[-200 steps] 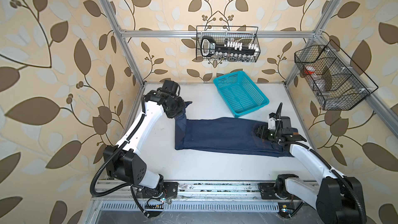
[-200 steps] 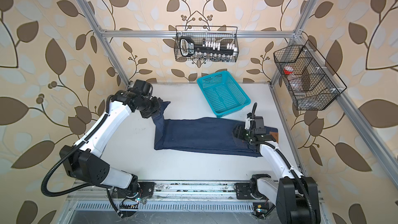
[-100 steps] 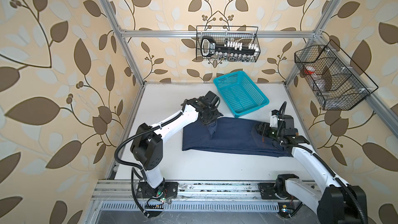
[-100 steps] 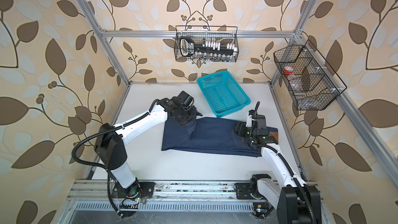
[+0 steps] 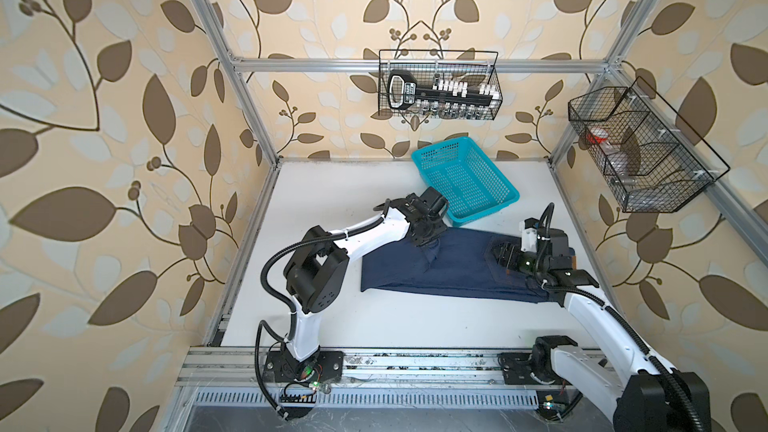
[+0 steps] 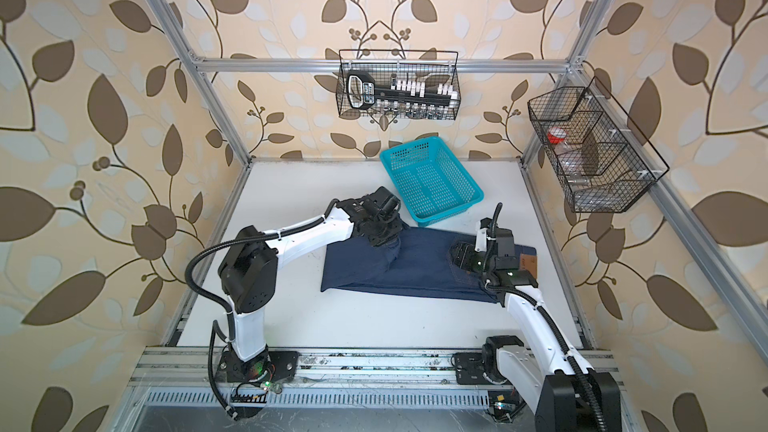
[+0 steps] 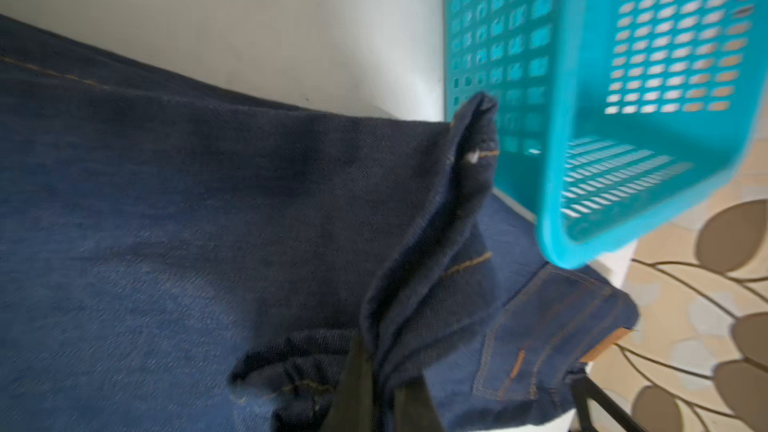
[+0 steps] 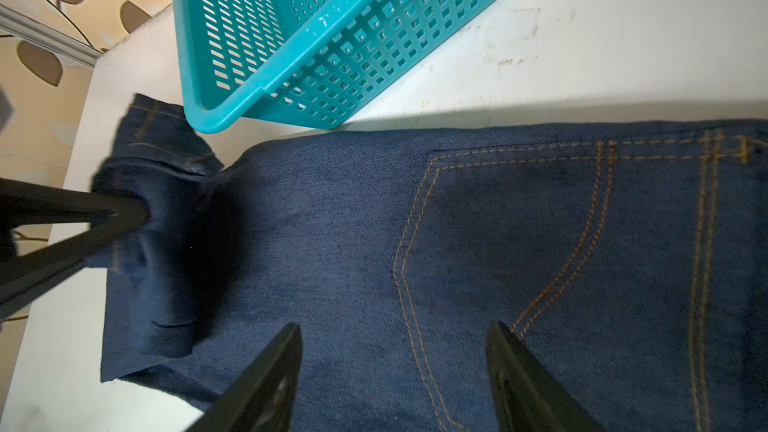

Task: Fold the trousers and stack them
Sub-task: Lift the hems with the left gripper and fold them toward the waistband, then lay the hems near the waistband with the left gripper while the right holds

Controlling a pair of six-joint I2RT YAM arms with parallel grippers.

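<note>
White counter [image 5: 415, 326]; trousers [image 5: 457, 272] look heavy, limp: left hand [image 5: 427, 242] clamps their eleven-o'clock hem [image 8: 141, 126], right hand [image 5: 500, 253] apart at three o'clock.

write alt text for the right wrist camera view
Dark blue trousers with orange stitching lie flat on a white table, the open right tool poised over the back pocket. To one side the shut left tool pinches a bunched leg end, and a turquoise basket sits beyond.
</note>
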